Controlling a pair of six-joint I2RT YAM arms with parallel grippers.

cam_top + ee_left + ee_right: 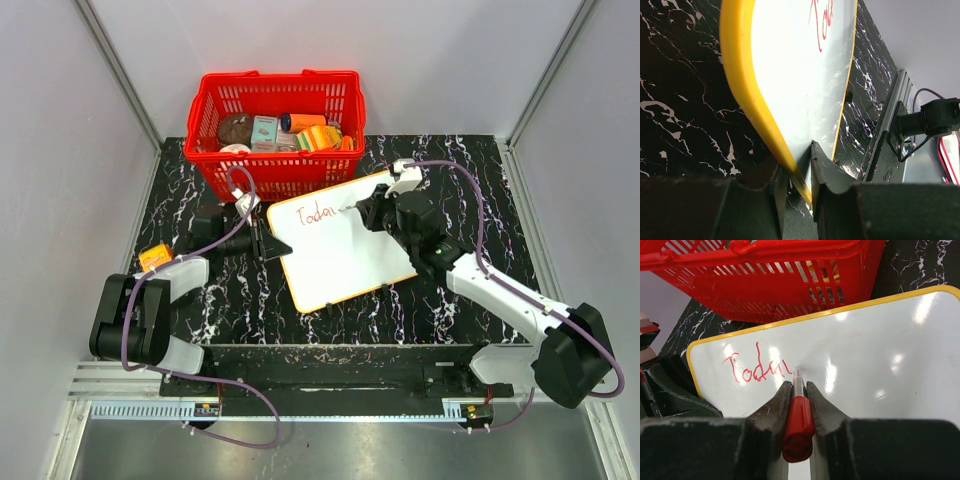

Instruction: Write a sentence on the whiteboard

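While the board [345, 255] sits askew on the counter [250, 300], its far edge just in front of the basket [275, 175], both arms are on it. The left fingers [765, 187] are clamped on the board's left edge, one on each face, with the yellow rim [740, 75] pinched between them. Where they hold it, that side is up off the counter. The right fingers [772, 412] are clenched on a red marker [799, 422], which points away from the wrist with its tip touching the white surface. The sentence [757, 369] is red handwriting near the board's far left corner, reading "Toda" with one more small stroke right at the marker tip. The rest of the surface shows white with spots of glare. Seen from above, the right arm reaches in over the board's far right corner, and the left arm comes in from the left side. The basket is red and holds packets and a brown round thing.
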